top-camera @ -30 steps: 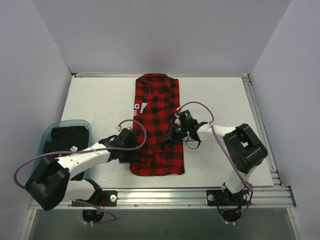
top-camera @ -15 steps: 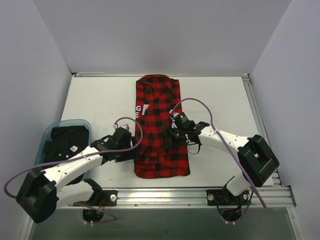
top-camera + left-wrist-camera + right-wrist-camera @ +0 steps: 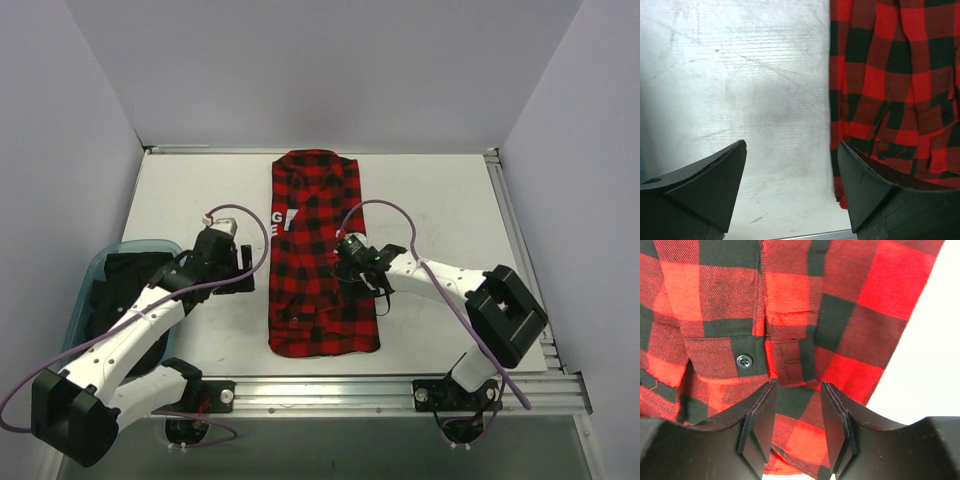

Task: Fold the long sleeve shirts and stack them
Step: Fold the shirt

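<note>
Shirt (image 3: 320,200) lies flat on the table (image 3: 200,190), folded into a long narrow rectangle running front to back, approx mid-table. Far end sits near the back edge, near end short of the front rail. White lettering (image 3: 279,218) shows at its left edge, abt a third of the way down from the far end. The near part looks doubled over, w/ a slightly bunched layer at the bottom.

L hand (image 3: 243,270) is released: fingers spread wide, nothing btwn them. It sits low over bare table just left of the shirt's left edge, not on the cloth. In the left wrist view, L hand (image 3: 791,145) frames scuffed table (image 3: 740,75), and the shirt (image 3: 900,75) fills the right side, its edge running down to the right-hand finger.

R hand (image 3: 345,265) is over the shirt, right of its centre line and abt mid-length. In the right wrist view, R hand (image 3: 798,386) has its fingers part-way apart w/ a clear gap, no cloth pinched btwn the pads, so loose, not grasping. Past the tips: shirt (image 3: 790,290), a black button (image 3: 744,360) and a cuff (image 3: 790,361) w/ a buttonhole. Bare table (image 3: 930,340) shows at right.

At the table's left edge is a blue-tinted bin (image 3: 168,246) holding dark cloth (image 3: 135,275), well apart from the shirt.
</note>
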You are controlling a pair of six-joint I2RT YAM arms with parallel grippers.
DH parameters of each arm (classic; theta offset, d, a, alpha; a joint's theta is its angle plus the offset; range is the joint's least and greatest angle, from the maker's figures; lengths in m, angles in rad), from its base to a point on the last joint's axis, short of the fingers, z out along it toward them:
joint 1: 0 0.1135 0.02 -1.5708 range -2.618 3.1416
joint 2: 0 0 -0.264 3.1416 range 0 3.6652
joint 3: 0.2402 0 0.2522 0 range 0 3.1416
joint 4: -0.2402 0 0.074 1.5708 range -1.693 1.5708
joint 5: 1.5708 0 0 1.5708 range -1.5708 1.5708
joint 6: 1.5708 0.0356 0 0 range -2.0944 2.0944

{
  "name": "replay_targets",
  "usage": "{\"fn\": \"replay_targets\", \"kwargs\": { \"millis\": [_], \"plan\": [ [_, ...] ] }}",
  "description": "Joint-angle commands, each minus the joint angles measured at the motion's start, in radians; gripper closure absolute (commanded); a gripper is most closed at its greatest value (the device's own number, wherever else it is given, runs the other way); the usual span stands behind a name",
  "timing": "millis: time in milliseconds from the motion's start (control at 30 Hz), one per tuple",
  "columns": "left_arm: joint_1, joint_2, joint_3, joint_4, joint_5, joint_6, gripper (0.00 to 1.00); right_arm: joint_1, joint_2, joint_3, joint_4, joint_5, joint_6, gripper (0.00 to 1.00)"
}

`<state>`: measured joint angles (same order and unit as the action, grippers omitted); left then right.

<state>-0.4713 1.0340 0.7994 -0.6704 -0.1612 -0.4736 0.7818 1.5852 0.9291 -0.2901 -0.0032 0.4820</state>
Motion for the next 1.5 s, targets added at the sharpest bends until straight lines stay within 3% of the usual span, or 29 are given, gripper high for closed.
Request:
{"fn": "replay_targets", "kwargs": {
  "millis": [0, 233, 500, 667, 1033, 1467],
  "plan": [
    [0.007, -0.064, -0.037, 0.026, -0.063, 0.078, 0.17, 0.025, 0.036, 0.050, -0.038, 0.040, 0.015, 0.60],
    [0.060, -0.087, -0.035, 0.052, -0.052, 0.067, 0.17, 0.030, 0.076, 0.057, -0.032, 0.052, 0.018, 0.62],
    [0.123, -0.104, -0.045, 0.061, -0.009, 0.063, 0.17, 0.030, 0.104, 0.065, -0.031, 0.077, 0.006, 0.81],
    [0.129, -0.111, -0.048, 0.065, -0.008, 0.062, 0.17, 0.033, 0.108, 0.073, -0.037, 0.072, -0.002, 1.00],
    [0.148, -0.104, -0.048, 0.069, 0.008, 0.064, 0.17, 0.054, -0.013, 0.160, -0.196, 0.040, 0.024, 1.00],
    [0.158, -0.095, -0.049, 0.071, 0.031, 0.064, 0.17, 0.079, -0.087, 0.105, -0.256, -0.064, 0.159, 1.00]
  ]
}}
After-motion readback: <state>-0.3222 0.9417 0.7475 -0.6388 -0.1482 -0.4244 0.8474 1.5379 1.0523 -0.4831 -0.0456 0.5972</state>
